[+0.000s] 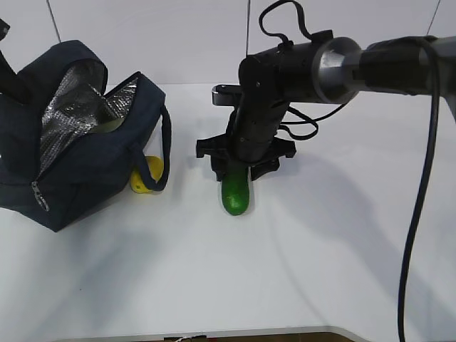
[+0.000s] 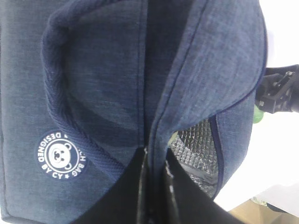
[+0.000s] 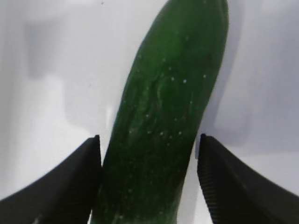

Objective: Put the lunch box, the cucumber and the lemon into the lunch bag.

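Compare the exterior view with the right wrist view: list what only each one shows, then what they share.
Only the exterior view: the open lunch bag, silver lining visible, and the lemon beside it under a handle. Only the right wrist view: the right pincer's fingertips either side of the cucumber, the right one with a gap. Both: the cucumber lying on the white table beneath the right pincer.

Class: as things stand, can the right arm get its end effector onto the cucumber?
Probably yes. The right end effector is open and already straddles the cucumber, one finger on each side, nothing between them; the lunch bag sits well aside.
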